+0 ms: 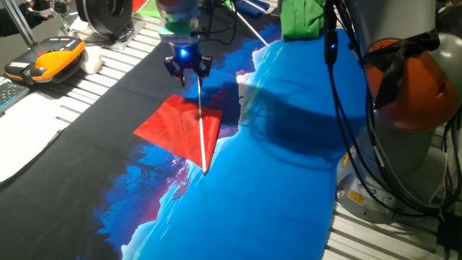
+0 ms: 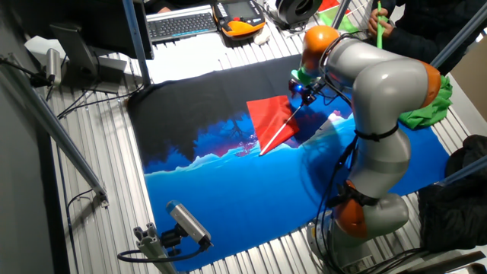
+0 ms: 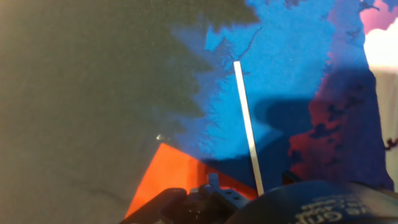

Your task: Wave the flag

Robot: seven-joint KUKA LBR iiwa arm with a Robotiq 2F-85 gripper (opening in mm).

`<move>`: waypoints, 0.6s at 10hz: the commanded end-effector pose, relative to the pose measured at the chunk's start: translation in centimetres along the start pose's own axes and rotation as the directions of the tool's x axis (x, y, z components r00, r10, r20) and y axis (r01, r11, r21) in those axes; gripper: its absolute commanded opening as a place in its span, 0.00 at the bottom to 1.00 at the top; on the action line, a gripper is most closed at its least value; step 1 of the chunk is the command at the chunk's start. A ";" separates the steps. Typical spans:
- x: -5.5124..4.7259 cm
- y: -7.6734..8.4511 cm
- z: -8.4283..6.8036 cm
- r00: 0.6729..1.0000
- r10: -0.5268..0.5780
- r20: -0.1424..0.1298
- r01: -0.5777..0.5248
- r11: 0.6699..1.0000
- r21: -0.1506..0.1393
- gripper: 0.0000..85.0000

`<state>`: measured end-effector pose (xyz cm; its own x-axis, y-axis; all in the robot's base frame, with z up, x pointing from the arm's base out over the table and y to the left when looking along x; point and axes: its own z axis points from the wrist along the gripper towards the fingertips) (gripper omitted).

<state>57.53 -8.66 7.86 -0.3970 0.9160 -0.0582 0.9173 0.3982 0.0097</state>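
Note:
The flag is a red cloth [image 1: 179,127] on a thin white stick [image 1: 203,137]. It lies slanted on the big printed cloth, its free stick end pointing towards the front. My gripper [image 1: 187,71] is at the upper end of the stick and is part open. In the other fixed view the gripper [image 2: 299,89] sits at the top right of the red cloth [image 2: 267,118]. The hand view shows the stick [image 3: 247,127] running away from the fingers, with the red cloth [image 3: 165,177] at the lower left.
The large blue, black and pink printed cloth [image 1: 289,159] covers the table. A green cloth bundle [image 1: 301,18] lies at the back beside the arm's base. An orange and black device [image 1: 48,61] and a keyboard [image 2: 179,24] lie past the cloth's edge. A camera [image 2: 186,221] stands at one side.

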 end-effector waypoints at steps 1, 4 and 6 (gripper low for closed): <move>-0.2 -0.3 0.6 1.000 -0.015 0.001 0.015 1.000 -0.005 0.60; 0.1 -0.9 1.8 1.000 -0.026 0.004 0.026 1.000 -0.010 0.60; 0.3 -1.5 2.8 0.999 -0.032 0.015 0.032 0.999 -0.008 0.60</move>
<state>56.08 -9.13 4.90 -0.4251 0.9020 -0.0751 0.9040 0.4273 0.0161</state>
